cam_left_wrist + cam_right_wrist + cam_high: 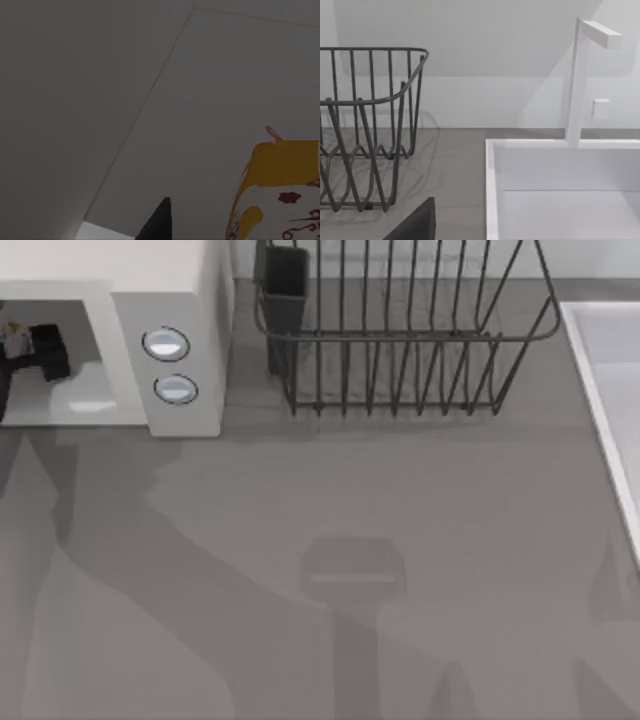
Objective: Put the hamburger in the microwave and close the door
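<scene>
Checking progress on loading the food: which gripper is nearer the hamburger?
Left. The left gripper is inside the microwave cavity beside the hamburger; the right gripper is by the sink.

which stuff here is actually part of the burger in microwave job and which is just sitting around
Part of the job:
- microwave, top view's left, cavity open
- hamburger, inside the cavity
- left gripper, reaching into the cavity beside the hamburger

Just lying about:
- dark wire dish rack, behind the table's middle
- white sink with its faucet, top view's right
</scene>
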You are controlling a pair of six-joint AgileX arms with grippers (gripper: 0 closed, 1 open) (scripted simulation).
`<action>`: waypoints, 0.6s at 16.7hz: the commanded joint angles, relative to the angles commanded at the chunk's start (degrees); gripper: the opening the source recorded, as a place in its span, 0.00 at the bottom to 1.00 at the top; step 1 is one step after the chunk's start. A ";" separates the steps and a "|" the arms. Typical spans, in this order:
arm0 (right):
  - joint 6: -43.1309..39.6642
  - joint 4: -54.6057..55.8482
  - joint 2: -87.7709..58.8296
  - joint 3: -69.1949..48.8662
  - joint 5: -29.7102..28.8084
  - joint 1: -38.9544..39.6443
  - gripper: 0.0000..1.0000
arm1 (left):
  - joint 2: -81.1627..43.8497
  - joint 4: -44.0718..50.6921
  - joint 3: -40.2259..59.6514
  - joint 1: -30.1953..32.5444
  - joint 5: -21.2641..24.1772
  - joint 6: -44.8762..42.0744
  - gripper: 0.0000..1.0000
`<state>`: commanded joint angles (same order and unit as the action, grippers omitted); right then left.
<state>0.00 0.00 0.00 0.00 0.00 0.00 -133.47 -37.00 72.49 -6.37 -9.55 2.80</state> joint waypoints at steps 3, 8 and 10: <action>0.00 0.00 0.00 0.00 0.00 0.00 1.00 | 2.68 -2.79 -0.04 -0.71 -0.33 -0.20 1.00; 0.00 0.00 0.00 0.00 0.00 0.00 1.00 | 7.35 -8.50 -6.88 -2.44 -0.54 -1.05 1.00; 0.00 0.00 0.00 0.00 0.00 0.00 1.00 | 9.14 -10.63 -11.53 -3.12 -0.33 -1.45 1.00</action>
<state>0.00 0.00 0.00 0.00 0.00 0.00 -124.33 -47.63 60.96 -9.49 -9.88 1.35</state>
